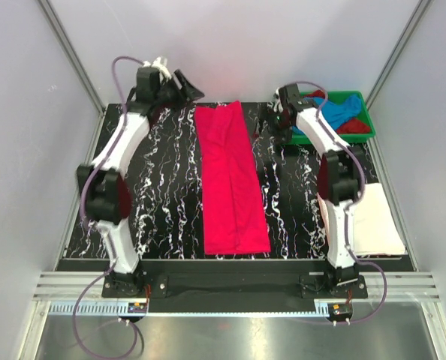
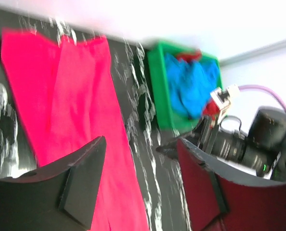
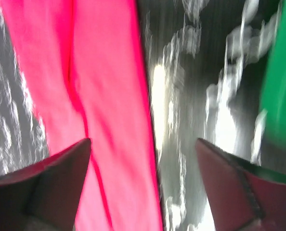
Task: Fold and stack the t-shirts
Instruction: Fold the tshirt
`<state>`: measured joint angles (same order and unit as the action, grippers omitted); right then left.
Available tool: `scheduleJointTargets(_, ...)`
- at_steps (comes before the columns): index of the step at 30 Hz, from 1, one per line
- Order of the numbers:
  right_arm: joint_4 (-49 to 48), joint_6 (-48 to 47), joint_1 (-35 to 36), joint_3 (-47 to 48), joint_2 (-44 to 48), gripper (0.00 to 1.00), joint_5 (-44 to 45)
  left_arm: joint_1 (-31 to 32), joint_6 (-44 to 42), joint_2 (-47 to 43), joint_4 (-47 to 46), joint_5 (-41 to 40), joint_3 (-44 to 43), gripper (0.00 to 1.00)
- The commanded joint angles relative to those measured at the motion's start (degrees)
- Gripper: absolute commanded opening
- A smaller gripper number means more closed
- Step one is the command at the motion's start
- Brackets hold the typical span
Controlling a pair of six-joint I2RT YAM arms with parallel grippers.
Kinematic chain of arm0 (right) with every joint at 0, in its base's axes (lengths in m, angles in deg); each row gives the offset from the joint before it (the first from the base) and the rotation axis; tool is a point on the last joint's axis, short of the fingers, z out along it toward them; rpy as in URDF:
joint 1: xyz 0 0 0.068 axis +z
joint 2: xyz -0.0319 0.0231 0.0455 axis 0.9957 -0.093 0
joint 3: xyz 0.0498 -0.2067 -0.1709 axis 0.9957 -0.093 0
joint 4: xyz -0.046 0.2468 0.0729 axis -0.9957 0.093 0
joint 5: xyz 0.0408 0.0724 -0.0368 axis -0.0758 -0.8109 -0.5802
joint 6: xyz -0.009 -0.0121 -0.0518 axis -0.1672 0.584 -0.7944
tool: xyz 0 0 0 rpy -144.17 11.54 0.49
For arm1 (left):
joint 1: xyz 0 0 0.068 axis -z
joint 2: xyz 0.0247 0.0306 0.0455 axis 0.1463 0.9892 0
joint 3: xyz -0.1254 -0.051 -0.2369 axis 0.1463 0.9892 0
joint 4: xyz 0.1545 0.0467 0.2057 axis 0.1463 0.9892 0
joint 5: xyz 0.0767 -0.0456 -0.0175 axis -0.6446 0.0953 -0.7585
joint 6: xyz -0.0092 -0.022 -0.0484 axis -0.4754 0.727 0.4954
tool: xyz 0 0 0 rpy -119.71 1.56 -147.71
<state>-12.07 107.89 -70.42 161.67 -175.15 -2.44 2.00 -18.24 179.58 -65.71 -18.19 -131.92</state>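
The hot pink t-shirt (image 1: 230, 180) lies folded into a long narrow strip down the middle of the black marbled table; it also shows in the left wrist view (image 2: 66, 96) and the right wrist view (image 3: 99, 96). The sky blue t-shirt (image 1: 342, 111) and dark red t-shirt (image 1: 354, 126) lie crumpled in the green tray (image 1: 370, 127). The white t-shirt (image 1: 377, 219) lies folded at the right edge. My left gripper (image 1: 187, 86) is open and empty, just left of the pink shirt's far end. My right gripper (image 1: 272, 120) is open and empty, just right of that end.
The green tray stands at the far right corner, close behind my right gripper, and shows in the left wrist view (image 2: 158, 96) and the right wrist view (image 3: 280, 86). White walls and metal posts enclose the table. Bare marbled table (image 1: 170, 180) lies either side of the pink strip.
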Motion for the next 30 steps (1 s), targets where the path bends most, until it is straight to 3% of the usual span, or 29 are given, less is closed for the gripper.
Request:
scheduleJointTargets(1, 2.32, 0.23, 0.70, -14.54, 16.65, 1.00, -3.87, 2.85, -4.75, -15.70, 4.49, 0.70, 18.46, 0.64)
scheduleJointTargets(6, 0.49, -0.83, 2.63, -39.33, 32.73, 1.00, -5.96, 11.53, -4.51, -35.07, 7.92, -2.03, 44.52, 0.59)
scheduleJointTargets(7, -0.22, 0.65, 2.81, -42.76, 37.37, 1.00, -7.81, 13.12, -2.23, -40.50, 7.66, -2.46, 52.66, 0.56)
scheduleJointTargets(10, -2.60, 3.90, 3.86, -55.68, 46.34, 1.00, -11.51, 19.89, 4.17, -50.79, 8.18, -5.79, 66.04, 0.56)
scheduleJointTargets(13, -5.06, 7.68, 7.11, -67.20, 54.45, 0.98, -13.10, 26.31, 11.99, -59.58, 8.09, -10.61, 74.85, 0.54)
scheduleJointTargets(15, -6.90, 9.45, 10.18, -74.59, 58.84, 0.91, -13.45, 30.52, 15.70, -62.51, 8.36, -13.17, 77.60, 0.51)
scheduleJointTargets(19, -9.81, 12.70, 11.86, -84.00, 64.04, 0.76, -13.19, 32.74, 20.99, -63.50, 12.22, -18.02, 79.37, 0.47)
scheduleJointTargets(24, -12.44, 13.41, 11.78, -90.34, 65.63, 0.60, -12.39, 34.14, 21.08, -57.79, 13.89, -19.33, 77.27, 0.53)
scheduleJointTargets(26, -13.93, 14.81, 11.86, -91.91, 65.46, 0.48, -13.18, 34.15, 21.87, -56.99, 13.02, -19.43, 77.78, 0.56)
scheduleJointTargets(30, -18.59, 16.13, 11.95, -94.38, 62.92, 0.44, -14.07, 34.15, 25.29, -55.68, 8.89, -17.50, 82.08, 0.56)
